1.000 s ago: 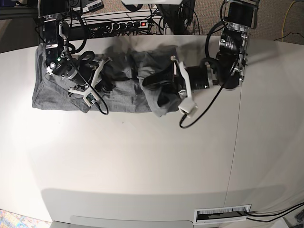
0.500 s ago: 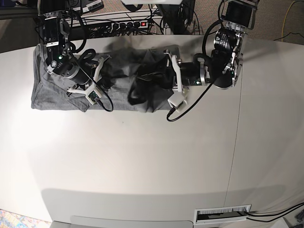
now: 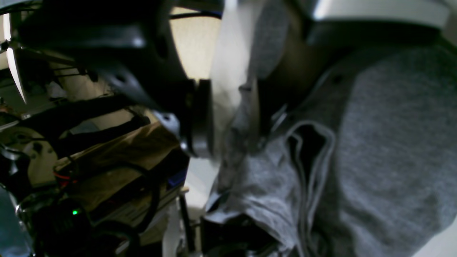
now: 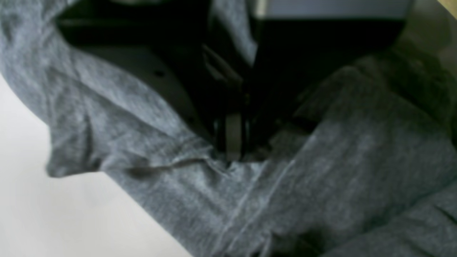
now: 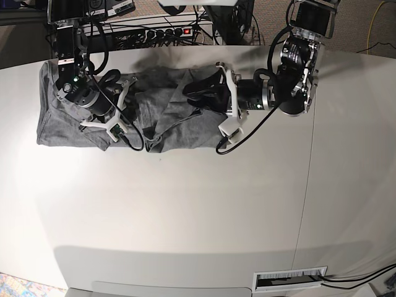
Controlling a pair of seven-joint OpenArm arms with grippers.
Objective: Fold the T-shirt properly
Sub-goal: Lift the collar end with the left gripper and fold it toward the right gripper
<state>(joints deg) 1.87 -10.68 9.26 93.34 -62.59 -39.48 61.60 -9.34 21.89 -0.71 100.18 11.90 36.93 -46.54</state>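
Grey T-shirt bunched along the far edge of the white tabletop. Best folded by carrying the gripped end level across the shirt, keeping edges aligned. Left hand open at a fold of it; right hand clamped on cloth.

The white table lies bare from 3 o'clock round through 6 to 9, so a gripper can pass freely across its whole near half. The far strip, from 10 to 1 o'clock, is crowded: the T-shirt lies bunched there, with the right gripper at 10 and the left gripper at 12, the right shut on cloth, the left part open above it. Behind them, past the table's far edge, a power strip and cables block passage.
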